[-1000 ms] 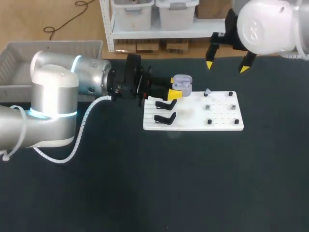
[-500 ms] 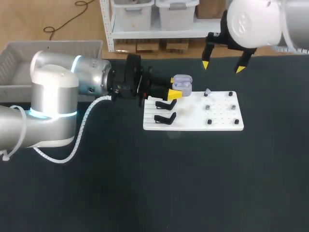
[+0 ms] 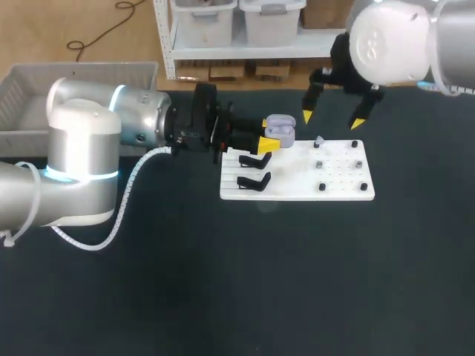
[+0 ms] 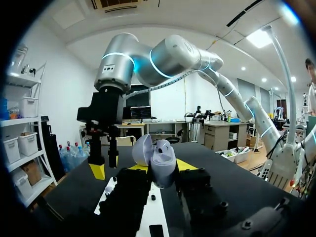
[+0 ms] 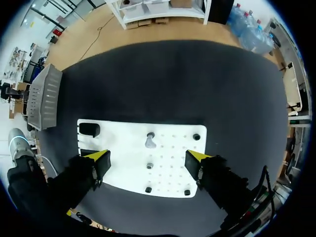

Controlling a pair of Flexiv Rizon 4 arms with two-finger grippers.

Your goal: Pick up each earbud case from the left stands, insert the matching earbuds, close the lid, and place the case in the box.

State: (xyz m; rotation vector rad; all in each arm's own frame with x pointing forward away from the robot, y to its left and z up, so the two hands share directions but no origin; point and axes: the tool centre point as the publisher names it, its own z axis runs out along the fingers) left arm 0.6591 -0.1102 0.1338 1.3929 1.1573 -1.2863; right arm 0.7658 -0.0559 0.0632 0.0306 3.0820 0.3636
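Horizontally, left tool (image 3: pixel 269 135) pinches the earbud case (image 3: pixel 280 127); right tool (image 3: pixel 332 119) hangs spread.

- Left arm (image 3: pixel 89 141): enters from the left side; forearm and wrist lie level, extended toward the middle of the table.
- Left gripper (image 3: pixel 269 133): fingers horizontal, clamped from two sides on an earbud case (image 3: pixel 280 127).
- Right arm (image 3: pixel 393 44): enters from the upper right; wrist turned downward.
- Right gripper (image 3: pixel 332 119): fingers spread wide, yellow tips pointing down, nothing between them; apart from the left gripper.
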